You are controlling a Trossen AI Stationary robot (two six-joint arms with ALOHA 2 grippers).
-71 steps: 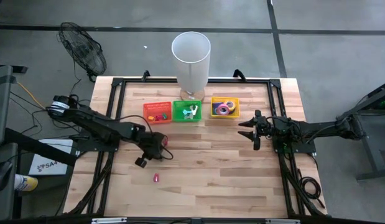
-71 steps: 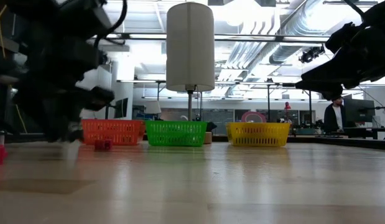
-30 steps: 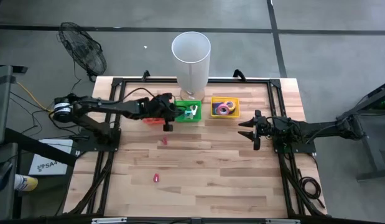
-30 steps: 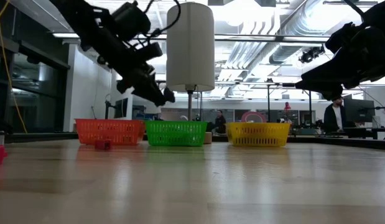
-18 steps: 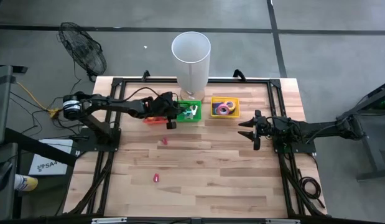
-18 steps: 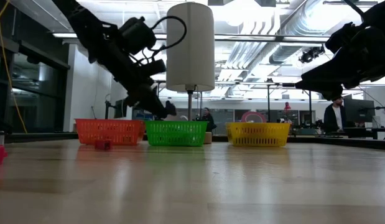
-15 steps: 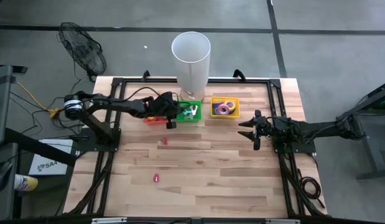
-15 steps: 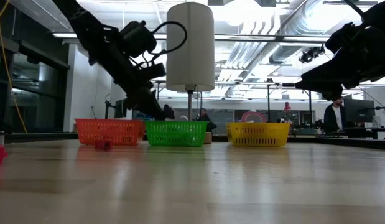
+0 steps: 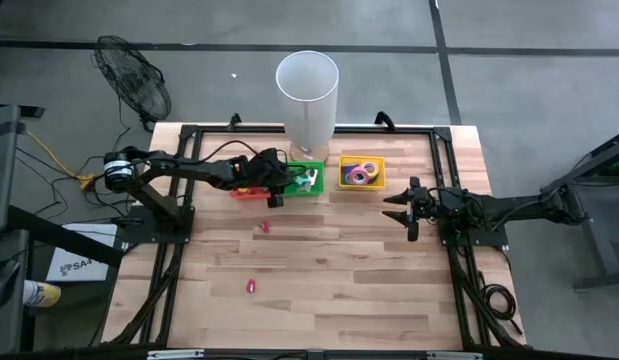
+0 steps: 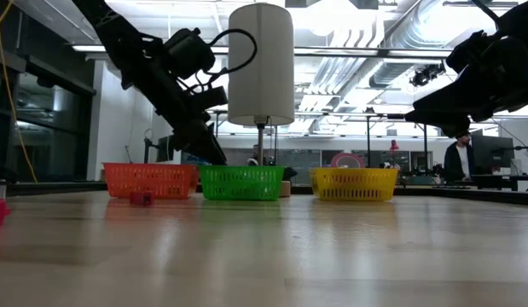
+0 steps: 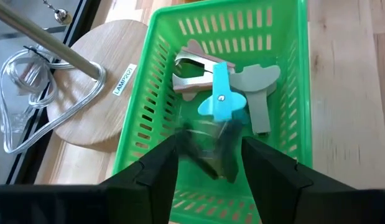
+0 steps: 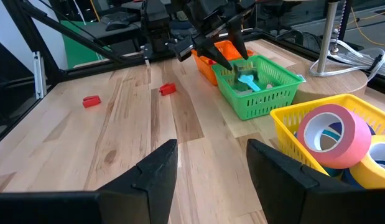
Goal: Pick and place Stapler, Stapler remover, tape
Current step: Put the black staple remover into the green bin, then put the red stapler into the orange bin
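High view places the left gripper over the near edge of the green basket, at the back of the table. From the left wrist view, its fingers are opening, and a dark, blurred staple remover shows in the gap between them, being let go into the basket. Past it lie a blue staple remover and a grey one, close together towards the basket's far wall.

An orange basket touches the green basket's left side, and a yellow basket holding the tape rolls stands just to its right. A tall white cylinder on a round wooden base rises directly behind the green basket. Two small red staplers lie on the open boards nearer the front, well apart from the baskets.

The right gripper waits at the table's right side, fingers parted and empty.
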